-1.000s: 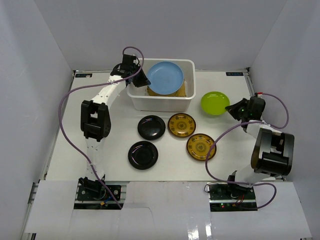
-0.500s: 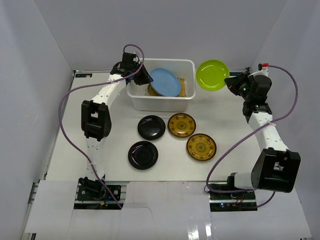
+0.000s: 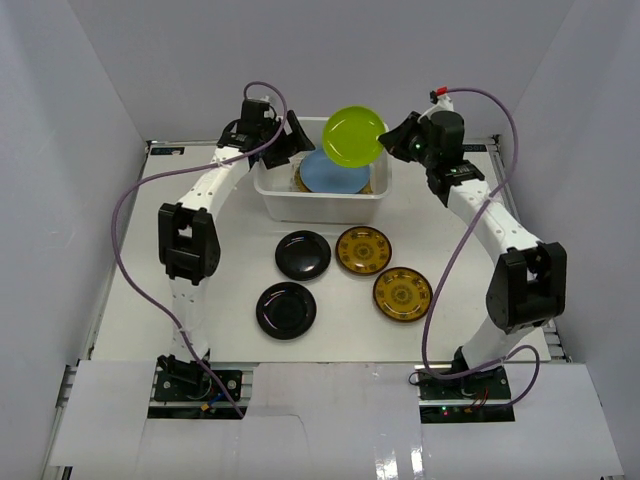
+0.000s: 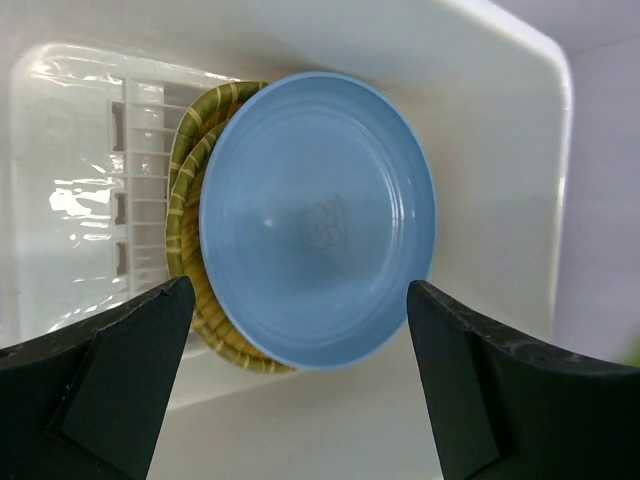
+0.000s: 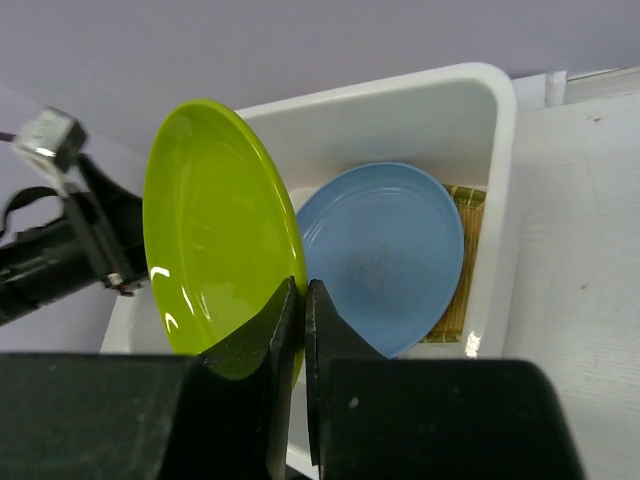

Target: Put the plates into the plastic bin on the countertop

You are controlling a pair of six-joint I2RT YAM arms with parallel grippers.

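Note:
The white plastic bin stands at the back of the countertop. In it a light blue plate lies on woven straw plates. My left gripper hangs open over the bin's left side, with nothing between its fingers. My right gripper is shut on the rim of a lime green plate, held on edge above the bin's right half. Two black plates and two yellow-brown patterned plates lie on the countertop in front.
White walls close in the table on the left, back and right. Purple cables loop from both arms over the table's sides. The right arm's elbow stands over the right part of the countertop.
My left gripper opened and the blue plate dropped flat into the bin. My right arm swung the green plate from the table's right side up over the bin.

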